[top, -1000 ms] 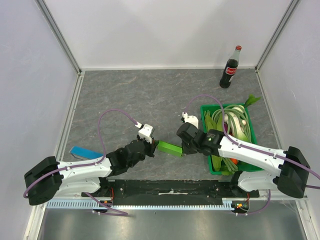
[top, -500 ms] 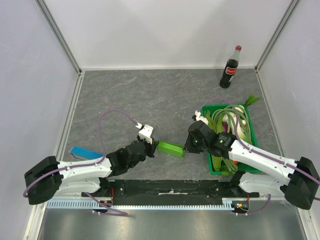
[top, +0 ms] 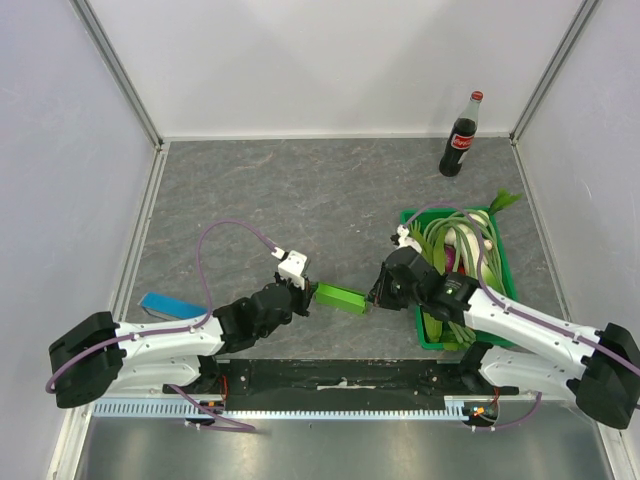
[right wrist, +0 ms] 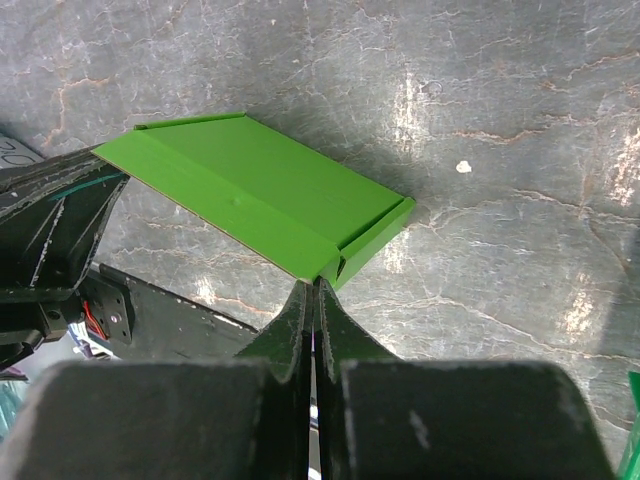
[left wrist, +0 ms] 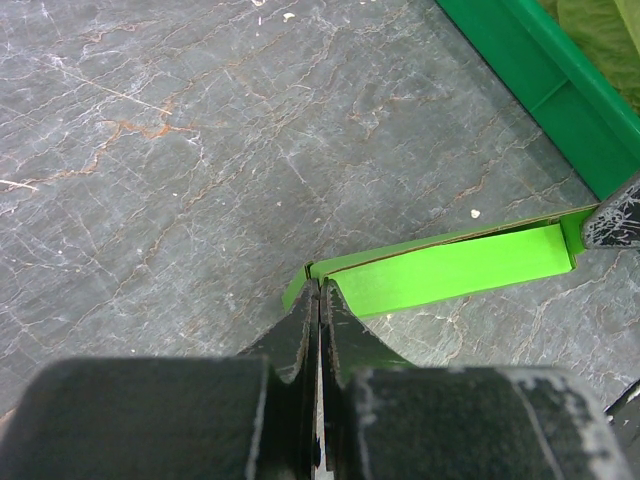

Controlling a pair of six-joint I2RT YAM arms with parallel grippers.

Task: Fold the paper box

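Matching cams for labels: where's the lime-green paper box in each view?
Top external: paper box low centre, between left gripper and right gripper.
Left wrist: paper box right of centre, its left end pinched in the shut fingertips.
Right wrist: paper box upper left of centre, its near corner pinched.
Shared landmark: dark-green crate, right of the box in top external, top-right corner in left wrist; not clearly in right wrist.
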